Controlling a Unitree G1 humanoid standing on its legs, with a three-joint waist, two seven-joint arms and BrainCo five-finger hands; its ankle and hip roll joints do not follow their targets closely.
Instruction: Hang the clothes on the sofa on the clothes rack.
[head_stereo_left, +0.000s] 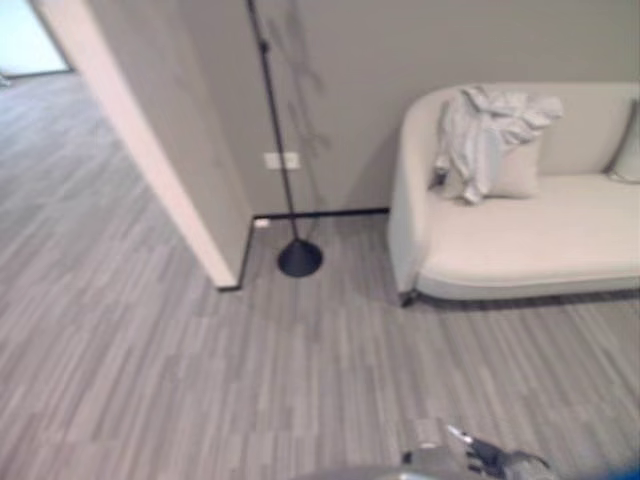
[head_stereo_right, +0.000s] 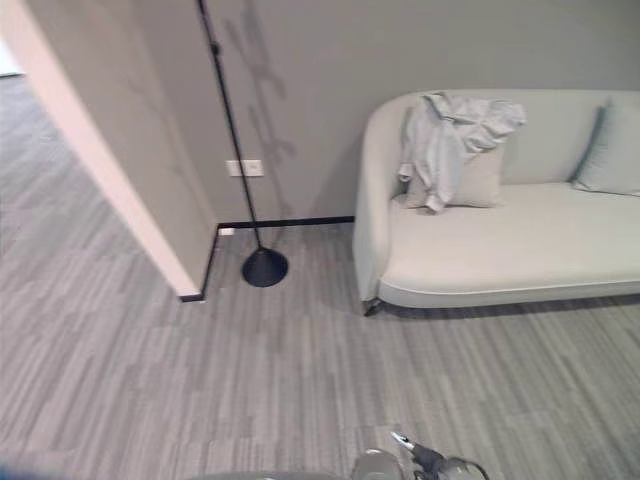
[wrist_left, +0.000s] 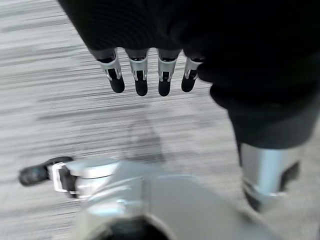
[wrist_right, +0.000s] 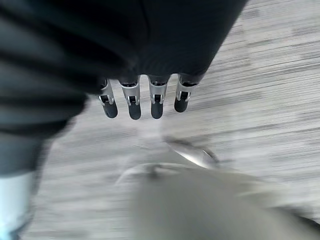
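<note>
A crumpled pale grey garment (head_stereo_left: 485, 135) lies draped over a cushion and the backrest at the left end of a cream sofa (head_stereo_left: 530, 240). The clothes rack, a thin black pole (head_stereo_left: 280, 150) on a round black base (head_stereo_left: 299, 258), stands by the wall left of the sofa. My left hand (wrist_left: 140, 75) hangs over the striped grey floor with straight fingers and holds nothing. My right hand (wrist_right: 132, 102) hangs the same way, open and holding nothing. Both hands are far from the sofa and the rack.
A wall corner (head_stereo_left: 190, 200) juts out left of the rack, with an open passage (head_stereo_left: 40, 110) beyond it at the far left. A second cushion (head_stereo_right: 610, 150) rests at the sofa's right end. Grey plank floor (head_stereo_left: 250, 370) stretches between me and the sofa.
</note>
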